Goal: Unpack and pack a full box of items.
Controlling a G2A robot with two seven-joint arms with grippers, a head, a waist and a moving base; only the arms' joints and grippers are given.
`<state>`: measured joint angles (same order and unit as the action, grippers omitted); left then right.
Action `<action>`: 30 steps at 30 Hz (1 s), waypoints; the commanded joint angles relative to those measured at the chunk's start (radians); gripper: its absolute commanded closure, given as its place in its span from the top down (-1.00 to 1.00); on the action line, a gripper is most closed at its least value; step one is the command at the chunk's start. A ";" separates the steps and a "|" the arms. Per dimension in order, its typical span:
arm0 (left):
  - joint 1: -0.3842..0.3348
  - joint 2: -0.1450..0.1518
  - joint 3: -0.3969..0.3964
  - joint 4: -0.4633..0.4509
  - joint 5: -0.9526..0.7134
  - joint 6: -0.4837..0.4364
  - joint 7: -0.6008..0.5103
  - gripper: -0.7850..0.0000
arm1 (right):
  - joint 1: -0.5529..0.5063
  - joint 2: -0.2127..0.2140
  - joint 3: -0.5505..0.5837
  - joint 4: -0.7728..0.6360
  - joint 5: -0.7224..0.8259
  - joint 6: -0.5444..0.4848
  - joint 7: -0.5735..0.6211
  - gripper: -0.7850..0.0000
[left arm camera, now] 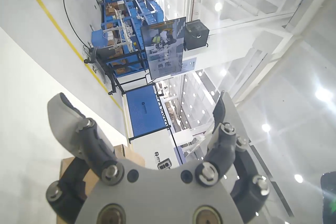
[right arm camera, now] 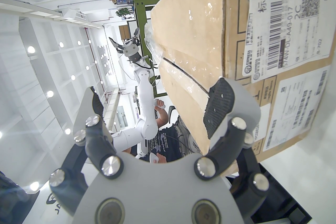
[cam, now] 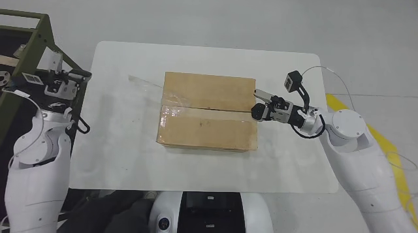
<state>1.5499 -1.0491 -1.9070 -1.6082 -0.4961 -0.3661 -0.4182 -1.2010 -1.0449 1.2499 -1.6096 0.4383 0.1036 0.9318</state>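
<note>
A closed cardboard box (cam: 208, 110) lies in the middle of the white table (cam: 117, 155), its top flaps meeting along a taped seam. In the right wrist view its end face (right arm camera: 275, 57) carries shipping labels. My right gripper (cam: 257, 103) (right arm camera: 157, 89) is open at the box's right end by the seam, and one pad (right arm camera: 219, 104) rests close against the upper edge of that end. My left gripper (cam: 70, 76) (left arm camera: 139, 101) stands open and holds nothing, raised over the green cart left of the table, well away from the box. It appears far off in the right wrist view (right arm camera: 123, 46).
A green metal cart (cam: 36, 34) stands just off the table's left side, close to my left arm. A loose strip of clear tape (cam: 145, 81) sticks out from the box's far left corner. Bare table surrounds the box on all sides.
</note>
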 commanded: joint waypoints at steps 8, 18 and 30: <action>-0.013 -0.005 -0.011 0.012 -0.013 0.051 0.032 1.00 | 0.000 0.000 0.000 0.000 0.000 0.000 0.000 1.00; -0.008 -0.005 -0.017 0.009 -0.023 0.073 0.010 1.00 | 0.000 0.000 0.000 0.000 0.000 0.000 0.000 1.00; -0.008 -0.005 -0.017 0.009 -0.023 0.073 0.010 1.00 | 0.004 -0.008 -0.037 -0.093 -0.054 0.060 -0.124 1.00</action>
<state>1.5420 -1.0541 -1.9239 -1.5995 -0.5192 -0.2928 -0.4079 -1.1983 -1.0525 1.2149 -1.6917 0.3866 0.1580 0.8122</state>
